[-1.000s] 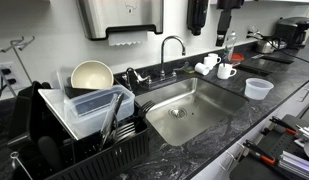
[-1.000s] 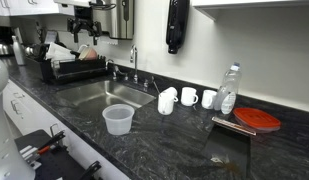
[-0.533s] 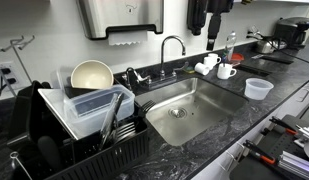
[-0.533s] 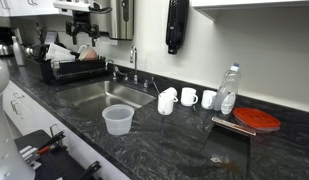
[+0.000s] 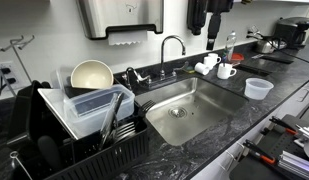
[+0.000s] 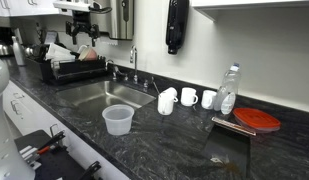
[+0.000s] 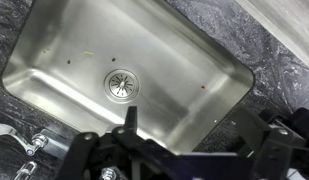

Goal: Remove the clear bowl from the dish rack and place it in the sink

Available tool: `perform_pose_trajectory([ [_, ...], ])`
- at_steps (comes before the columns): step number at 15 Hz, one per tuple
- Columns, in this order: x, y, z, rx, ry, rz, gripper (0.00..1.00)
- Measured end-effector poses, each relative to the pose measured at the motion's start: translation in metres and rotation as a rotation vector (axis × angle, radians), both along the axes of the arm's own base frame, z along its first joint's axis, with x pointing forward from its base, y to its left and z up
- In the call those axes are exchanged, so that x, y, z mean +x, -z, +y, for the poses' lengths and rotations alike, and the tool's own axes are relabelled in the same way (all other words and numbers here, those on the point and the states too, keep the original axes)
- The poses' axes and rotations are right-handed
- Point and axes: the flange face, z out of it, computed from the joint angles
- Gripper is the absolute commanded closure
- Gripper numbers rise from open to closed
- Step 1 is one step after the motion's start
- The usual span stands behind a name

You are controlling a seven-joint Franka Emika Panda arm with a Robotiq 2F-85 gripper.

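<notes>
**Gripper high over the sink, clear bowl in the rack**

The clear bowl (image 5: 94, 108) sits in the dish rack (image 5: 54, 150), resting on the rack's upper part with its open side up. Just behind it stands a cream round bowl (image 5: 92, 75). Dark utensils (image 5: 114, 120) lean against the rack's slats beside the tub. The rack stands on the dark stone counter (image 5: 264, 110), right next to the sink (image 5: 199, 125).

The gripper (image 5: 220, 12) hangs high near the wall in an exterior view, well apart from the bowl and touching nothing. In an exterior view it appears at the top (image 6: 86, 28), above the rack end of the counter. The wrist view looks straight down into the steel basin (image 7: 184, 70), with the round drain (image 7: 120, 83) near its middle. The gripper's dark, blurred body (image 7: 174, 150) fills the bottom of that view, and its jaws stand fully open.

The chrome gooseneck faucet (image 5: 172, 45) rises behind the basin. White mugs (image 5: 214, 67) stand near it on the counter, and a small clear cup (image 5: 258, 88) sits further along. A water bottle (image 6: 228, 90) and a red lid (image 6: 257, 120) lie at the far end.
</notes>
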Motion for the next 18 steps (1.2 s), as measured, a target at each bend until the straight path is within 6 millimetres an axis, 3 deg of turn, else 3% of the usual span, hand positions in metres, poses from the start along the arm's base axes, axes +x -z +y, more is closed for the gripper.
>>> perform_pose_trajectory([
  [4, 0.001, 0.01, 0.029, 0.002, -0.05, 0.015, 0.0],
  [13, 0.028, 0.037, 0.165, -0.005, -0.153, 0.019, 0.0],
  [16, 0.034, 0.034, 0.196, -0.009, -0.161, -0.016, 0.0],
  [18, 0.036, 0.031, 0.204, -0.005, -0.168, -0.028, 0.0],
])
